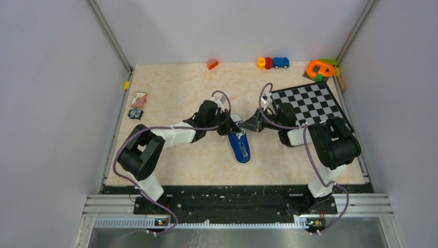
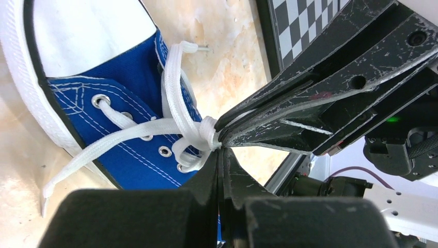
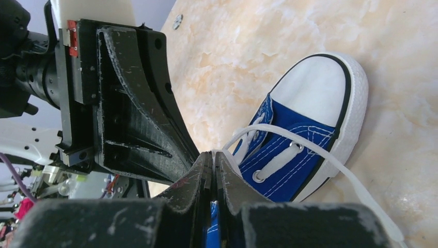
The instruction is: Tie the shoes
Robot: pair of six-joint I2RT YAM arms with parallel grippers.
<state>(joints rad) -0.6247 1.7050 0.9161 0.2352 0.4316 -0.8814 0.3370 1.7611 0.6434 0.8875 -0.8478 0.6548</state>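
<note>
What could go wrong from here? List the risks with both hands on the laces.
1. The left hand and right hand pinch the laces at almost the same spot by the knot; their tips may clash.
2. Nothing holds down the shoe, so a pull may drag or tip it.

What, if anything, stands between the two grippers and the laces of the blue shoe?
Nothing visible. The left gripper and the right gripper already meet at the laces over the shoe, both with fingers shut on them.
</note>
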